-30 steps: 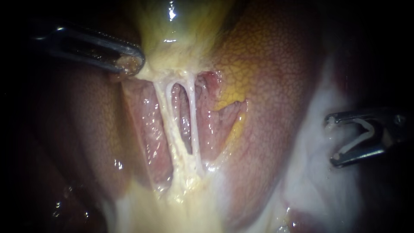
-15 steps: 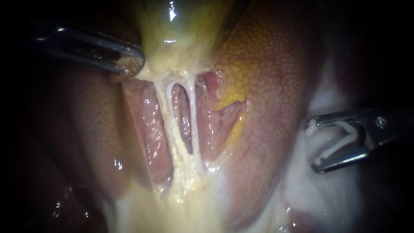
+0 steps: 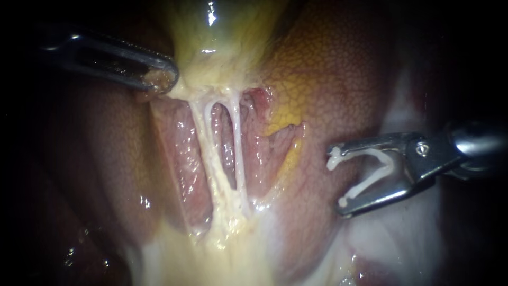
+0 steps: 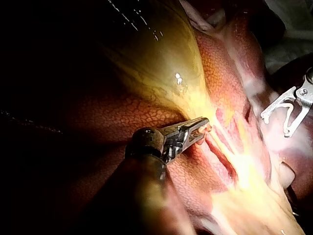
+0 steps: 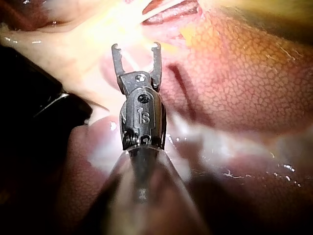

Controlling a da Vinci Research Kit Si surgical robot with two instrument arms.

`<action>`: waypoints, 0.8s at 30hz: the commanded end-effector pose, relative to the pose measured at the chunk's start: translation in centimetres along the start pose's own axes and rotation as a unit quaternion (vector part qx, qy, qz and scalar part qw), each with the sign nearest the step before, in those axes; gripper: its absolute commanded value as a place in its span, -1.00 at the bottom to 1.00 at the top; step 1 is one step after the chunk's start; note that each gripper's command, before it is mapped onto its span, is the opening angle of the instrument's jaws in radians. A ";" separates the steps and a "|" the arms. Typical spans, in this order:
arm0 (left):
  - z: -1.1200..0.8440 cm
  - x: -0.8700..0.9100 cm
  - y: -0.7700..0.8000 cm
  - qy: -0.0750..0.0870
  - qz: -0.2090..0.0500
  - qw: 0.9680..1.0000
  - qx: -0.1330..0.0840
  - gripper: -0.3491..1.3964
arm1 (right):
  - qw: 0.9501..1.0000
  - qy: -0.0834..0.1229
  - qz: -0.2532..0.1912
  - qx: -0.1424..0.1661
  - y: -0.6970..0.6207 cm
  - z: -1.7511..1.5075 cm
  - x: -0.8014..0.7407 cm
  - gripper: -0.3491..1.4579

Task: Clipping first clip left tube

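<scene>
Two pale tubes run down the middle of the endoscope view, the left tube (image 3: 203, 132) thicker than the right tube (image 3: 236, 143). My left instrument (image 3: 159, 79) comes in from the upper left, its jaws shut on yellowish gallbladder (image 3: 211, 37) tissue just above the tubes. My right instrument (image 3: 338, 180) comes in from the right over the liver (image 3: 328, 79). Its jaws stand wide apart and hold a white V-shaped clip (image 3: 370, 169) between them. The clip's open end faces the tubes, well to their right and apart from them. The left wrist view shows the left instrument (image 4: 198, 128) and the clip (image 4: 283, 112).
White, glistening tissue (image 3: 391, 233) lies below and behind the right instrument. A notch with a yellow edge (image 3: 288, 132) in the liver sits between the clip and the tubes. In the right wrist view the right instrument (image 5: 136, 49) points at the tubes ahead.
My right instrument has moved left toward the tubes with the clip, and more of its shaft shows. The left instrument and the tubes have not moved.
</scene>
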 end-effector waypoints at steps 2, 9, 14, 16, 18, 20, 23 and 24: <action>0.00 0.00 0.00 0.000 0.000 1.000 0.000 -1.00 | 1.000 0.003 0.002 0.004 0.02 0.08 0.02 0.03; 0.00 0.00 0.00 0.000 0.000 1.000 0.000 -1.00 | 0.999 0.027 0.013 0.025 0.11 0.33 0.10 0.03; 0.00 0.01 0.00 0.000 0.000 1.000 0.000 -1.00 | 0.998 0.039 0.016 0.042 0.16 0.47 0.11 0.02; 0.00 0.01 0.00 0.000 0.000 1.000 0.000 -1.00 | 0.998 0.044 0.015 0.050 0.18 0.52 0.11 0.01; 0.01 0.01 0.00 0.000 0.000 1.000 -0.001 -1.00 | 0.997 0.050 0.016 0.060 0.21 0.58 0.11 0.00; 0.01 0.01 0.00 0.000 0.000 1.000 -0.001 -1.00 | 0.996 0.056 0.018 0.069 0.23 0.63 0.11 0.00; 0.02 0.01 0.00 0.000 0.000 1.000 -0.001 -1.00 | 0.995 0.059 0.021 0.075 0.26 0.72 0.09 0.00; 0.02 0.01 0.00 0.000 0.000 1.000 -0.001 -1.00 | 0.995 0.058 0.019 0.076 0.27 0.74 0.09 0.00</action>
